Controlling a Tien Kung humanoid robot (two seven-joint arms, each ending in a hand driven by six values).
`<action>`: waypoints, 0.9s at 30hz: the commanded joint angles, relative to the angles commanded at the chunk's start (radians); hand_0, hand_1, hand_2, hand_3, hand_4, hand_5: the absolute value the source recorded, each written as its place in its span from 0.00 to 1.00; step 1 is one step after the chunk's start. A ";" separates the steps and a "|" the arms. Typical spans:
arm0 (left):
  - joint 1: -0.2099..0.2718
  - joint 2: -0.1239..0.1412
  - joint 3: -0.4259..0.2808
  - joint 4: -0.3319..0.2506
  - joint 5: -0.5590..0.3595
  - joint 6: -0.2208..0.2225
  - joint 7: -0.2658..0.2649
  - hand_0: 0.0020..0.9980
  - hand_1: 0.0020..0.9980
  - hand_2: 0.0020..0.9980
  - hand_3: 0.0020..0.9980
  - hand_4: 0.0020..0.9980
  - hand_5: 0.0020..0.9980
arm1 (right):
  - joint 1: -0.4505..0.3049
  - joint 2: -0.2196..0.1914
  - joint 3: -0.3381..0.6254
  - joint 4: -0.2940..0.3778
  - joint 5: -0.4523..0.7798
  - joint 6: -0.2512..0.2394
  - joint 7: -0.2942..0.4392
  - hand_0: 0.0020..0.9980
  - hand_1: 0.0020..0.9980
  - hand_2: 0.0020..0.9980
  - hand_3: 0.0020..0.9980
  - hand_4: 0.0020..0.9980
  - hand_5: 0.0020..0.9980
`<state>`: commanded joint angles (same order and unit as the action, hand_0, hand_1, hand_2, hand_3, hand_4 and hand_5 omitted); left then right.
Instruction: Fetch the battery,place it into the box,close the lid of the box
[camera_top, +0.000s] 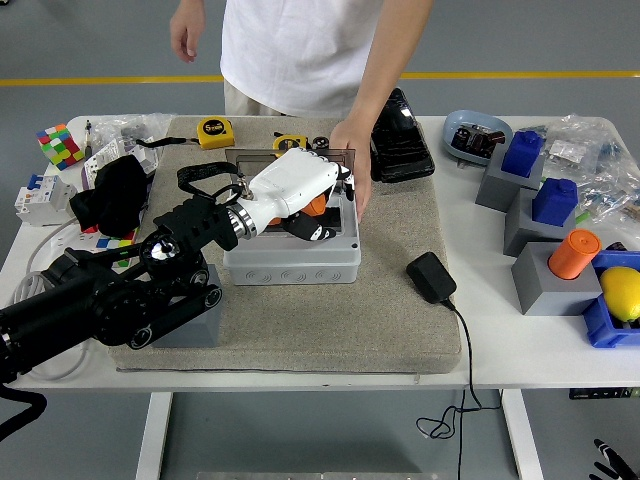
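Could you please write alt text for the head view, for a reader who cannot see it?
The robot's white left hand holds an orange battery over the open grey box on a tan mat, while a person's hand steadies the box's upright lid. Tape measures, blocks and clutter ring the white table.

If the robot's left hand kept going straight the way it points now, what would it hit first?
Most likely the person's hand holding the box at its far right edge, just beyond the left hand; depth is hard to judge, so the raised lid might come first.
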<state>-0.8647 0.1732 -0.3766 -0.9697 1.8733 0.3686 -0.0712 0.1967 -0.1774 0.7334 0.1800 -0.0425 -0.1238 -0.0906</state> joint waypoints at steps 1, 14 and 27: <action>0.000 0.000 0.000 0.001 0.002 0.000 0.001 0.05 0.13 0.29 0.54 0.97 0.00 | 0.000 0.000 0.001 0.000 0.000 0.000 0.000 0.62 0.68 0.66 0.54 0.92 0.49; 0.004 0.009 -0.006 0.000 0.020 -0.006 0.003 0.29 0.52 0.54 0.58 1.00 0.03 | 0.001 -0.001 0.003 0.000 0.000 0.001 0.000 0.62 0.68 0.66 0.54 0.92 0.49; 0.019 0.024 -0.038 -0.034 0.021 -0.026 0.002 0.27 0.52 0.55 0.58 1.00 0.07 | 0.001 -0.002 0.007 0.000 0.000 0.000 0.002 0.62 0.68 0.66 0.55 0.92 0.49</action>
<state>-0.8457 0.1976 -0.4145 -1.0034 1.8941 0.3425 -0.0687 0.1980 -0.1795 0.7399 0.1800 -0.0427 -0.1238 -0.0890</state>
